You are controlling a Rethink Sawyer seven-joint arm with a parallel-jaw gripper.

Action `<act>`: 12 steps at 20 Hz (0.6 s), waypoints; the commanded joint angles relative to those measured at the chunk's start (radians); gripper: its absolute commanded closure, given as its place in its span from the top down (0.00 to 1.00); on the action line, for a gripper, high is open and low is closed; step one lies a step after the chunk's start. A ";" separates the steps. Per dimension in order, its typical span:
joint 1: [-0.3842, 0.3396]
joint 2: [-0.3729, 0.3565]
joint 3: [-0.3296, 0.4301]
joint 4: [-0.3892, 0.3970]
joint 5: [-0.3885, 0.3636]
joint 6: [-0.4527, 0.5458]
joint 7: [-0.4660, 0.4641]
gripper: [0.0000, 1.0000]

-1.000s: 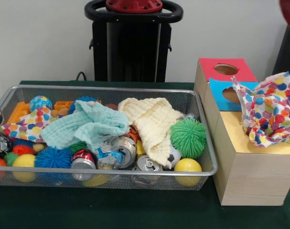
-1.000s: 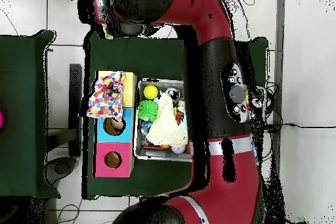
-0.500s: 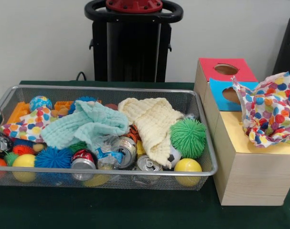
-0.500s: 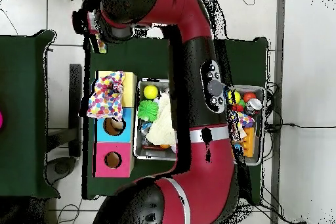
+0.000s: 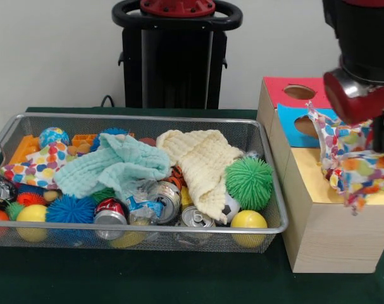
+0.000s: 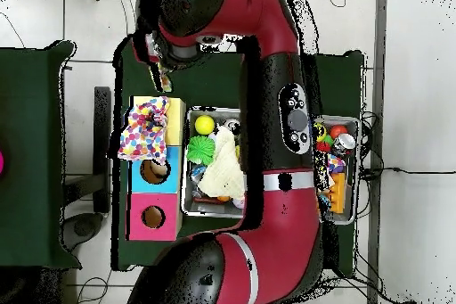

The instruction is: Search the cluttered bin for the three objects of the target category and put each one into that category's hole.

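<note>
the polka-dot cloth (image 5: 355, 152) lies bunched over the yellow end of the wooden box (image 5: 331, 234), likely covering the cloth hole rather than through it. the arm's claw (image 5: 359, 95) hangs just above it; it is clenched, holding another polka-dot cloth. two more cloths lie atop the clutter in the wire bin (image 5: 141, 231) beside the box, little room between.
</note>
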 commanded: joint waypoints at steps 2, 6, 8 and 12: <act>-0.022 -0.016 -0.106 -0.035 -0.147 0.233 -0.039 0.00; -0.010 -0.063 -0.188 0.011 -0.178 0.262 0.093 0.00; 0.003 -0.067 -0.222 0.005 -0.194 0.308 0.154 0.00; 0.029 -0.051 -0.252 -0.044 -0.214 0.453 0.227 0.00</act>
